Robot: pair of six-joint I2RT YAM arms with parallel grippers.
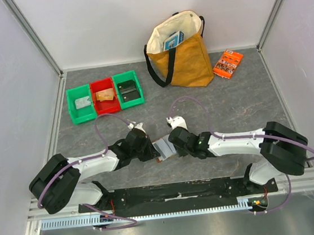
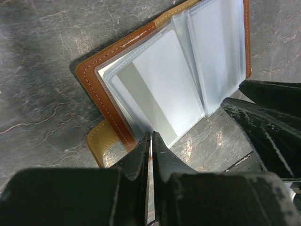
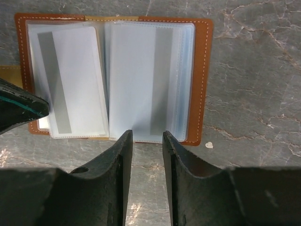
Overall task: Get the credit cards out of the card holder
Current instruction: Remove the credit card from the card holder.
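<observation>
The brown card holder [image 1: 163,149] lies open and flat on the table between my two grippers. Its clear sleeves hold pale grey-blue credit cards with grey stripes [image 3: 70,80] [image 2: 160,89]. A tan tab [image 2: 101,141] sticks out at one edge. My left gripper [image 2: 151,135] is shut, its tips pinching the holder's edge by the tab; it also shows in the top view [image 1: 149,147]. My right gripper [image 3: 144,137] is open a little, its tips at the near edge of the right-hand sleeve, holding nothing; it also shows in the top view [image 1: 174,144].
Two green bins [image 1: 80,103] [image 1: 128,89] and a red bin [image 1: 105,96] stand at the back left. A tan tote bag [image 1: 180,49] stands at the back centre, with an orange printed packet [image 1: 228,63] beside it. White walls enclose the table.
</observation>
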